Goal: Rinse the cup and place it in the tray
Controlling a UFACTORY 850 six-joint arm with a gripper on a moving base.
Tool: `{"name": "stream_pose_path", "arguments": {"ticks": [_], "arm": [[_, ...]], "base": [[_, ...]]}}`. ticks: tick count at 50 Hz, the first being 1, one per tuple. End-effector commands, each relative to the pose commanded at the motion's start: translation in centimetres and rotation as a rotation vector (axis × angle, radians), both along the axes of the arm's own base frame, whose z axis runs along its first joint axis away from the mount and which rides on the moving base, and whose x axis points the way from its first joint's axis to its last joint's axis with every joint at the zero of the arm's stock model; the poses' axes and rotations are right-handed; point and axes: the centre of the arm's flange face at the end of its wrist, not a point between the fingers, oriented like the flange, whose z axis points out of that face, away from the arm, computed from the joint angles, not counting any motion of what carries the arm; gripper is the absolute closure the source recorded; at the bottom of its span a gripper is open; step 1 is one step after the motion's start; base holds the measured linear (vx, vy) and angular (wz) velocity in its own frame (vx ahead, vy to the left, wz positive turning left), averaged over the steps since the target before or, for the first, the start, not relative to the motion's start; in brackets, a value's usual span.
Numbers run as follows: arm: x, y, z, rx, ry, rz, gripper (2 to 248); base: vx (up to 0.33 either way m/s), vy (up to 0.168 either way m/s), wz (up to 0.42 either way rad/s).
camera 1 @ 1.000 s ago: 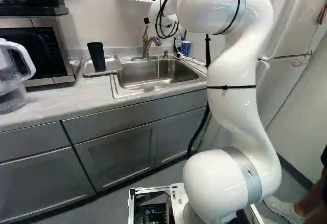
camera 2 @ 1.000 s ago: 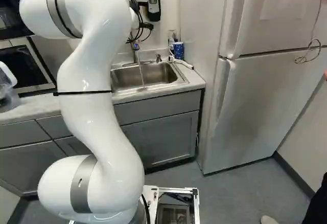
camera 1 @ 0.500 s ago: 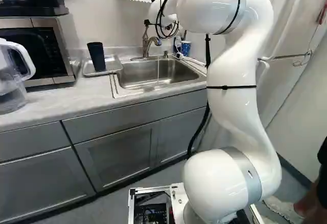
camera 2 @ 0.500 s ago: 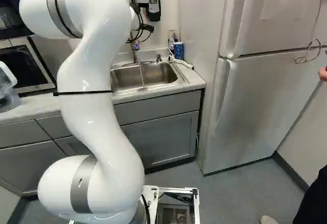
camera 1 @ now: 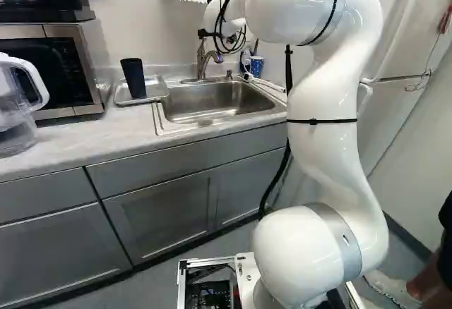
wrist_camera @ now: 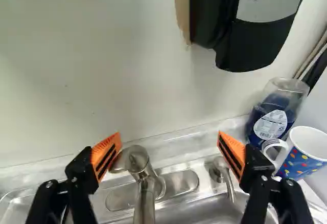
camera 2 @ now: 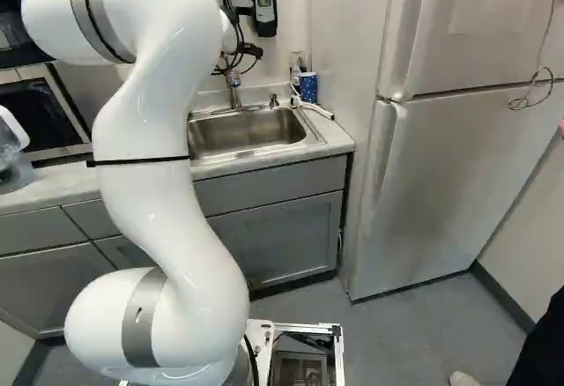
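One tall, dark, tapered cup [camera 1: 133, 79] stands in the shallow grey tray [camera 1: 157, 90], left of centre in the left base view. It looks light, stiff and likely slippery when wet; mid-wall suits a grip. The black gripper with orange pads [wrist_camera: 169, 137] is spread wide, empty. Pale counter [camera 1: 85, 136]; white fridge [camera 2: 449, 166] at right in the right base view.

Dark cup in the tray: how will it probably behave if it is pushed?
The dark cup looks tall and narrow, so a push near its mouth could tip it over. A low push may slide it, though the raised rim of the tray would probably stop it.
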Motion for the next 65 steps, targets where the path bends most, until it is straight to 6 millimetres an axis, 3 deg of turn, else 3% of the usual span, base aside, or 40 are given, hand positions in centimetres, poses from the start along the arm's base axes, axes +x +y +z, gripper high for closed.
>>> {"name": "stream_pose_path", "arguments": {"ticks": [17,35,65], "arm": [[-2.2,-0.2,0.2,-0.003,0.022,0.000,3],[-2.7,-0.3,0.3,-0.004,0.026,0.000,3],[-8.7,-0.6,0.1,-0.024,0.142,0.001,3]], "base": [[0.000,0.000,0.000],[0.000,0.000,0.000],[0.000,0.000,0.000]]}}
